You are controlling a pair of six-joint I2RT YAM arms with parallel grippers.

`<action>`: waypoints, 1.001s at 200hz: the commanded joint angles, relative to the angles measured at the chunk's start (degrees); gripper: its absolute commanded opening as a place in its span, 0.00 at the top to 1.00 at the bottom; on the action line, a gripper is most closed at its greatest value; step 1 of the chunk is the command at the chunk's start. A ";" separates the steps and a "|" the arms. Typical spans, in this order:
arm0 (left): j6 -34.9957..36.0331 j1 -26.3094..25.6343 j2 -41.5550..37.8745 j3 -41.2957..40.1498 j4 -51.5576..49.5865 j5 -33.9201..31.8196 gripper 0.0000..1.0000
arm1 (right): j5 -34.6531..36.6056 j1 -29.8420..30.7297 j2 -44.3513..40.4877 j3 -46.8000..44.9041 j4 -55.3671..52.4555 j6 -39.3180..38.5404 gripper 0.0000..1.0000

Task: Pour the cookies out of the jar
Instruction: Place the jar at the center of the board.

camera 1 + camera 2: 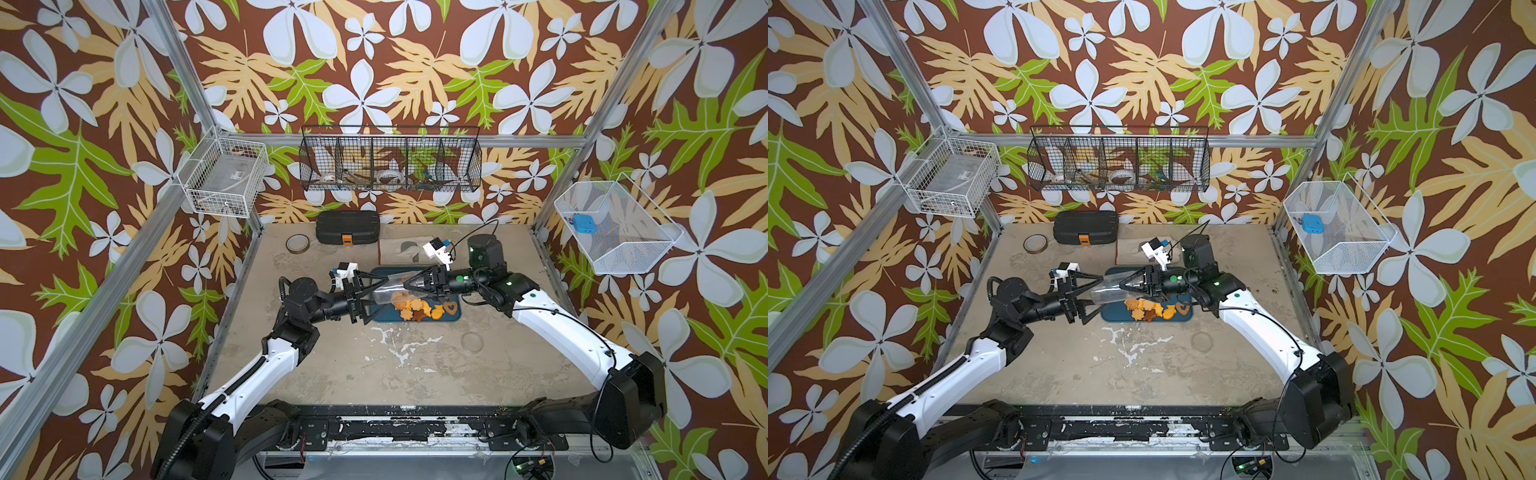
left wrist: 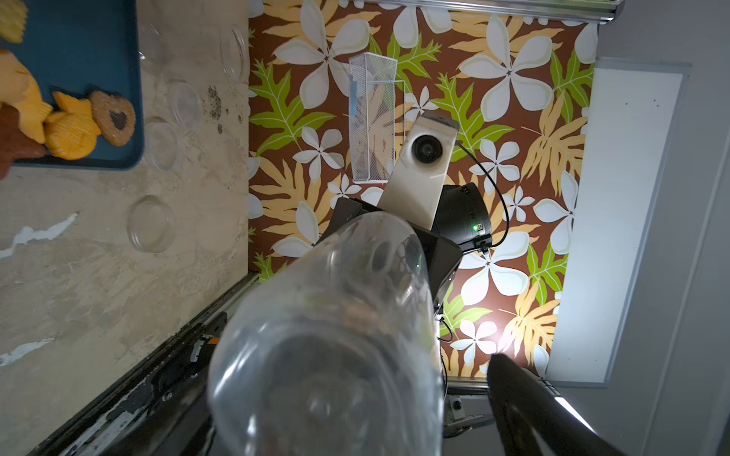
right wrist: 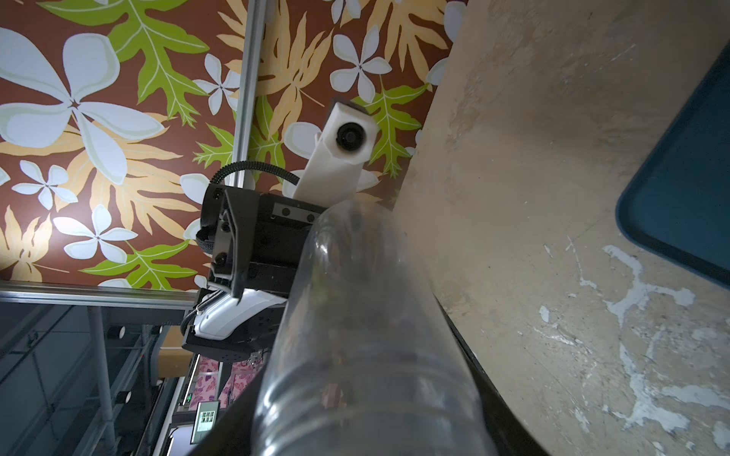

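Cookies (image 1: 419, 310) near tray (image 1: 449, 319) front edge, jar (image 1: 390, 287) above

1. walls are all brown wallpaper (image 1: 374, 62) with huge white flowers plus green and tan leaves
2. silver frame posts (image 1: 187, 70) run up the back corners
3. tabletop (image 1: 332, 365) is beige and worn, with white scuffed patches near the middle
4. wire storage hangs on the walls: white basket (image 1: 224, 178) left, long divided black basket (image 1: 390, 160) at the back, mesh basket (image 1: 615, 228) right
5. left wrist view catches a bright white panel (image 2: 616, 221) past the wallpaper
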 commanded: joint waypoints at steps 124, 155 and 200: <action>20.58 6.13 -5.60 5.15 -40.18 -10.54 0.00 | 31.08 -5.90 -4.12 -3.32 -37.96 -29.24 0.43; 19.76 6.16 -6.20 3.96 -40.19 -10.52 0.00 | 44.84 1.57 -2.84 -4.07 -41.33 -31.21 0.43; 20.28 6.16 -6.58 2.95 -40.49 -9.84 0.00 | 57.66 10.87 -1.18 -4.48 -40.90 -30.03 0.43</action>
